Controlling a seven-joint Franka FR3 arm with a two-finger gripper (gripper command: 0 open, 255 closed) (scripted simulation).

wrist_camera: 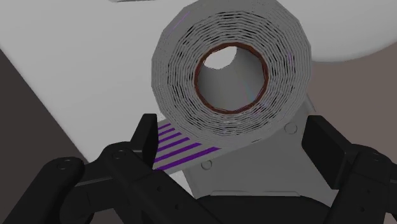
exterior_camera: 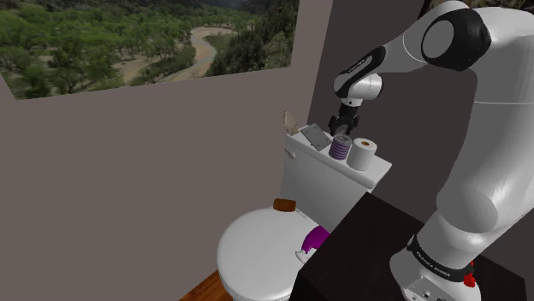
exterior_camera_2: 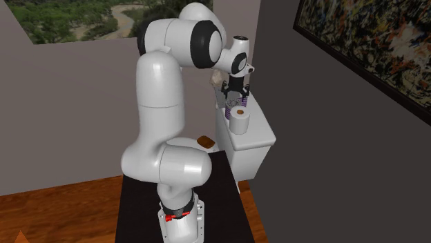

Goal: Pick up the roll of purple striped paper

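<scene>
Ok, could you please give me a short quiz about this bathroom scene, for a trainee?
1. True or false: the striped roll stands upright, its core opening facing up.
2. What stands beside it on the toilet tank? A) a plain white roll B) a cup C) a soap bar
3. Fill in: the tool hangs directly ___ the striped roll.
Key: 1 true; 2 A; 3 above.

White arm (exterior_camera: pixel 479 197), dark joints; black end effector (exterior_camera: pixel 343 132).
</scene>
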